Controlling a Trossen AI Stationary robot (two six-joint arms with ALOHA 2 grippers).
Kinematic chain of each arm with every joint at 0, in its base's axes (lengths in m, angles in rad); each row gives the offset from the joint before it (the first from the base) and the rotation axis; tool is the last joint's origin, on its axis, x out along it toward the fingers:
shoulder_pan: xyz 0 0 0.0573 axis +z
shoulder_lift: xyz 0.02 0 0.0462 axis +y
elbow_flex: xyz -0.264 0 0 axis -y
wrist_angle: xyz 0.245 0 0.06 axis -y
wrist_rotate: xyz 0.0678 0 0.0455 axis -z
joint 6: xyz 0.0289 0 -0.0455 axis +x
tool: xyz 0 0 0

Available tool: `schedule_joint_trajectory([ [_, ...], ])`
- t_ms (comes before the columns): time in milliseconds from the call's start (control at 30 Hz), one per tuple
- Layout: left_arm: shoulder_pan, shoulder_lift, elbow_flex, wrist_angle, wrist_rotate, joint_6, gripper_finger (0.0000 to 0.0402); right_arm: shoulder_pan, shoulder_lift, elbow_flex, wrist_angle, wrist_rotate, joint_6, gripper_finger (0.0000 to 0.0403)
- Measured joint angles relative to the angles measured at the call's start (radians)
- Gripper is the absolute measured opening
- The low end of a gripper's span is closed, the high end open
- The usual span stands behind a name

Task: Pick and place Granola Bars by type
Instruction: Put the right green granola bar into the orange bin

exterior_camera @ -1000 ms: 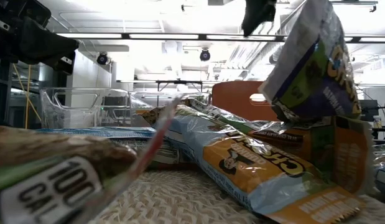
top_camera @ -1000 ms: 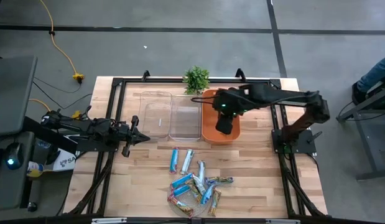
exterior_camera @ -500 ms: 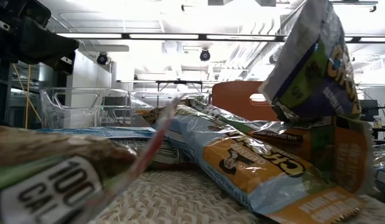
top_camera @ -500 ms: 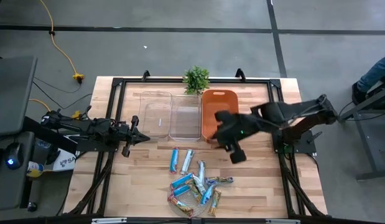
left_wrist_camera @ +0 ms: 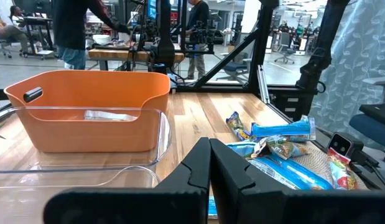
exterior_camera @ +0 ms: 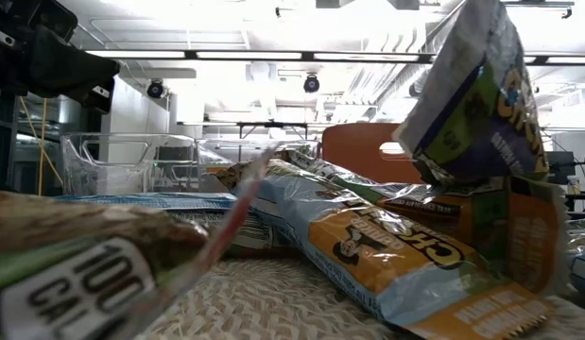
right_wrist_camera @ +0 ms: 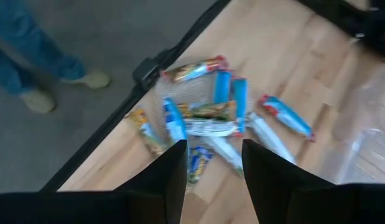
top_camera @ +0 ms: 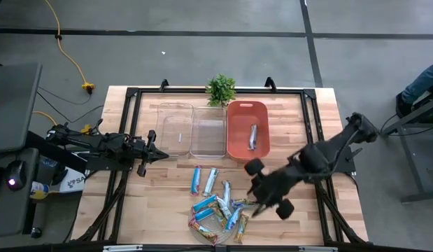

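Right pincer [top_camera: 268, 199]: hangs above the table [top_camera: 300, 112], beside the heap of granola bars [top_camera: 217, 206] on the side away from the left arm; its fingers [right_wrist_camera: 158, 180] stand apart with nothing between them.
Granola bars: about a dozen, in blue, silver-white and brown-gold wrappers, piled on and around the round woven mat [top_camera: 202, 225] at the table's near edge, below and just beside the right pincer; in the right wrist view they [right_wrist_camera: 217, 115] lie straight beyond its parted fingers.
Sorted bar [top_camera: 253, 135]: one silver-white bar lies alone in the orange bin [top_camera: 233, 143], well apart from the right pincer.
Clear bins [top_camera: 175, 129]: two, side by side, next to the orange bin.
Left pincer [top_camera: 160, 155]: closed and empty, waiting near the clear bins, well apart from the heap.
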Motion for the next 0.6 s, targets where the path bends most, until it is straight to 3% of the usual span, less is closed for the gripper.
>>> schedule_joint_trajectory([
  [267,0.0,0.0,0.0,0.0,0.0,0.0,0.0001,0.075,0.169,0.0,0.024,0.028,0.0,0.0137],
  [600,0.0,0.0,0.0,0.0,0.0,0.0,0.0001,0.095,0.369,-0.001,0.103,-0.013,-0.024,0.0137],
])
